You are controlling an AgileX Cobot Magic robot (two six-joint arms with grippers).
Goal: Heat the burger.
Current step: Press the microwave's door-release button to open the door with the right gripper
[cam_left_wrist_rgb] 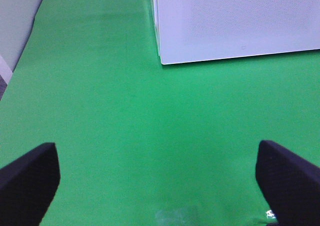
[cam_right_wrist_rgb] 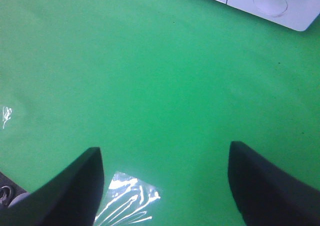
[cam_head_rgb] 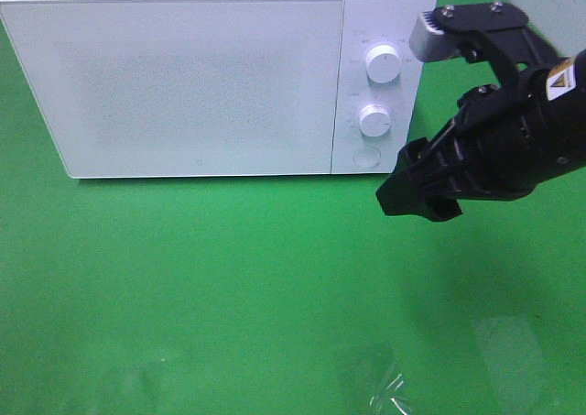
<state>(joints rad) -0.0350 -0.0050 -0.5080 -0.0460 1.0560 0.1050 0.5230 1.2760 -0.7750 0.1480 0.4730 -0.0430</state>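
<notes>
Nearest the high camera, the right gripper (cam_head_rgb: pixel 421 200) was seen raised above the green table cover (cam_head_rgb: pixel 229 278), just in front of the control-panel end of a white microwave oven (cam_head_rgb: pixel 183 76). Its two black fingers (cam_right_wrist_rgb: pixel 70 191) were shown well apart in the right wrist view. Only green cover and a crinkled piece of clear plastic film (cam_right_wrist_rgb: pixel 127 201) were seen between and below them, and nothing was gripped. No contact with the oven could be made out.

The oven door (cam_head_rgb: pixel 174 71) was shut. On the panel beside it, an upper knob (cam_head_rgb: pixel 382 63), a lower knob (cam_head_rgb: pixel 374 120) and a round button (cam_head_rgb: pixel 366 156) were stacked one beneath the other. The same button was caught at the edge of the right wrist view.

The left gripper (cam_left_wrist_rgb: pixel 157 186) was shown only by its own wrist camera. Its jaws were spread as wide as the frame allowed, a dark fingertip (cam_left_wrist_rgb: pixel 27 181) was seen at each side, and nothing was held between them. It was hung over bare green cover, with the door-side corner of the oven ahead and well apart from it.

The burger could not be located in any view. Whether it was behind the closed door could not be told.
</notes>
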